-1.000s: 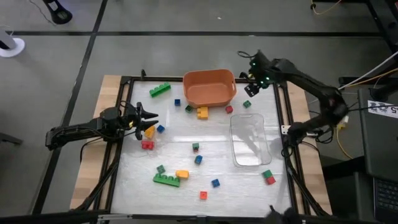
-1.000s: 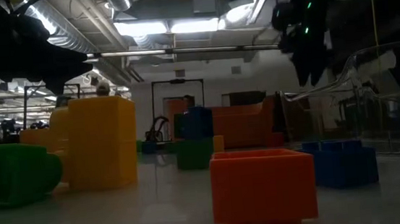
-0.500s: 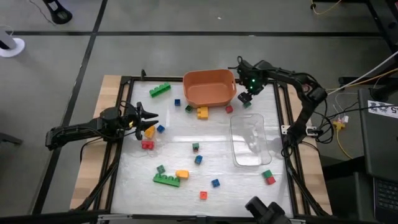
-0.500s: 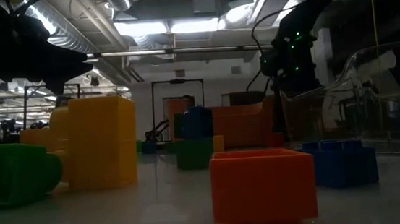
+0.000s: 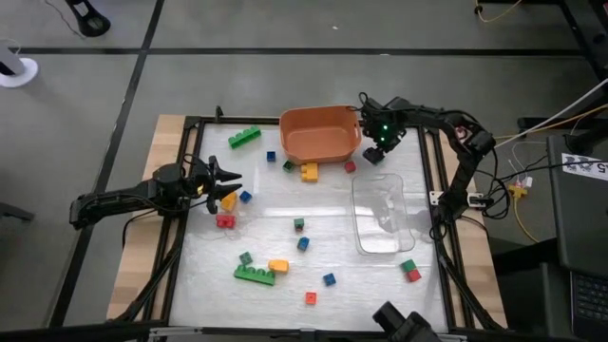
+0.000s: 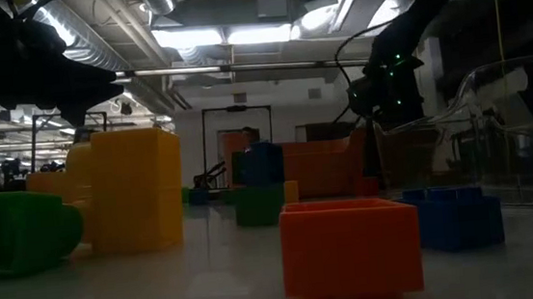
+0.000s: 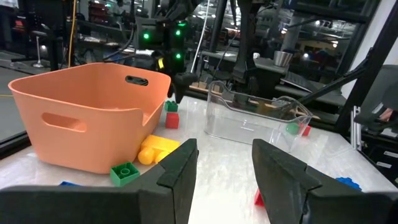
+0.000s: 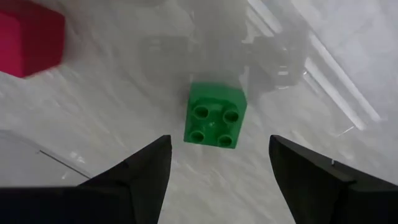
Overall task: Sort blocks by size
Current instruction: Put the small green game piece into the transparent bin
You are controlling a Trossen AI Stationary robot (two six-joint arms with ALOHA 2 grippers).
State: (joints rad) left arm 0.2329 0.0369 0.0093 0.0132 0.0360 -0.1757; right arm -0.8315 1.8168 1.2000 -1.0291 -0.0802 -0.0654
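Loose blocks lie scattered on the white table, among them a long green brick (image 5: pixel 244 137), a yellow one (image 5: pixel 309 172) and a red one (image 5: pixel 350 166). My right gripper (image 8: pixel 217 146) points down, open, just right of the orange bin (image 5: pixel 320 133). A small green four-stud brick (image 8: pixel 214 123) lies flat on the table beneath it, level with the gap between its fingers and untouched. A red block (image 8: pixel 28 37) lies nearby. My left gripper (image 5: pixel 228 182) waits open at the table's left, level, with nothing between its fingers (image 7: pixel 180 162).
A clear plastic tray (image 5: pixel 382 214) stands right of centre, near my right gripper (image 5: pixel 375 150). More blocks lie toward the near edge: a long green brick (image 5: pixel 255 275), an orange one (image 5: pixel 277 266), a blue one (image 5: pixel 329 279). A green-and-red pair (image 5: pixel 410 271) sits near the tray.
My right gripper has come down beside the bin's right wall, shifting a little toward the table's left and near edges and tipping to point straight down. It has stayed open. No block has moved.
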